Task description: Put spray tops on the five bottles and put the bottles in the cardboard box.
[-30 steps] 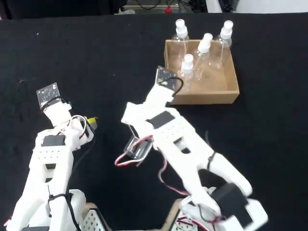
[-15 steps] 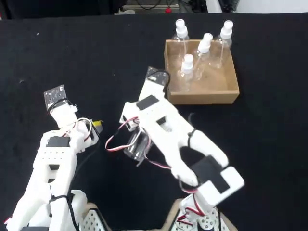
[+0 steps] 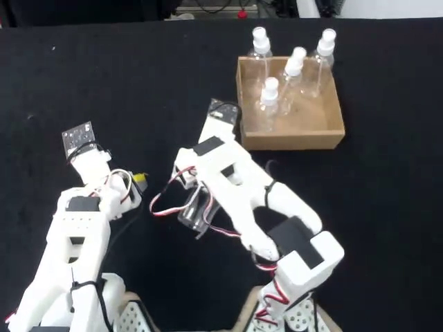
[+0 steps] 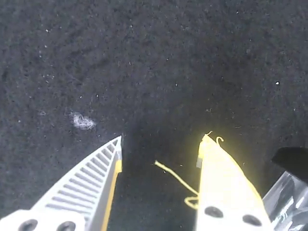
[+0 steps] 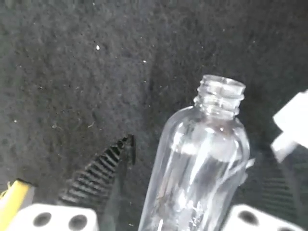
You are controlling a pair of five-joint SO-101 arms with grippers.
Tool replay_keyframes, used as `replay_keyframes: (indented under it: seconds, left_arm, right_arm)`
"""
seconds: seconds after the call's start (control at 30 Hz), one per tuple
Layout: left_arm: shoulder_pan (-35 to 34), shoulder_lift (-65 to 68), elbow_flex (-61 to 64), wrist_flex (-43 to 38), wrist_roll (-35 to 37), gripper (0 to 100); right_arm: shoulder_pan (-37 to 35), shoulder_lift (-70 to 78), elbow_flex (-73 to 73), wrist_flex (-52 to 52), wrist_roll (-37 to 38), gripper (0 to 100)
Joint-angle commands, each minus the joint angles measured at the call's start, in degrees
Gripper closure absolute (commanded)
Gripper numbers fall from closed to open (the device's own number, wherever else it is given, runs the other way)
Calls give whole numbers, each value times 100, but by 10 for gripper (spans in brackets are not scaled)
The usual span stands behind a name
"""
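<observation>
- High view: A brown cardboard box (image 3: pixel 291 140) sits on the black table (image 3: pixel 104 69), close to the far edge and a bit to the right of the middle.
- Four bottles (image 3: pixel 267 109) stand up inside the box. Each one has a white spray top (image 3: pixel 296 61) on it.
- The right gripper (image 3: pixel 201 200) is near the middle of the table, closer to the near edge. Its open fingers are around a clear bottle (image 3: pixel 192 213) that has no top on it.
- The left gripper (image 3: pixel 136 181) is off to the left of that bottle, close by but not touching it.
- Left wrist view: The left gripper (image 4: pixel 161 139) is partly open over the bare black table, with nothing between its fingers. One finger is white (image 4: pixel 96 185) and one is yellow (image 4: pixel 222 183).
- A small bit of the clear bottle (image 4: pixel 288 204) peeks in at one corner.
- Right wrist view: The right gripper (image 5: pixel 207 166) is just starting to close around the clear bottle (image 5: pixel 202 144).
- The bottle's open neck with its screw rings (image 5: pixel 220 95) points away from the gripper.
- A black ridged finger (image 5: pixel 98 175) lies just beside the bottle.
- A white thing (image 5: pixel 293 122) sticks in at the edge near the neck. I cannot tell what it is.
</observation>
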Motion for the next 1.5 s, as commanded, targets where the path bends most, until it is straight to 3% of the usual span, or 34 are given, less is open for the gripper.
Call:
replay_keyframes:
  seconds: [0.0,0.2,0.37,0.6,0.73,1.07,1.2,1.47]
  left_arm:
    - [75,-141,-66,-114,62,755]
    - [75,-141,-66,-114,62,755]
    - [75,-141,-66,-114,62,755]
    - [75,-141,-66,-114,62,755]
    - [75,-141,-66,-114,62,755]
    - [75,-141,-66,-114,53,755]
    - [75,-141,-66,-114,53,755]
    - [75,-141,-66,-114,53,755]
  right_arm:
    - [114,-40,-321,26,114,815]
    - [114,-40,-708,62,1090,989]
    - [114,-40,-813,53,1820,928]
    - [554,-40,-778,70,4273,815]
    - [818,-40,-796,70,5187,811]
    - [396,-4,-796,580,5714,807]
    - [229,4,-804,862,6338,805]
    - [264,-48,-822,1371,6382,591]
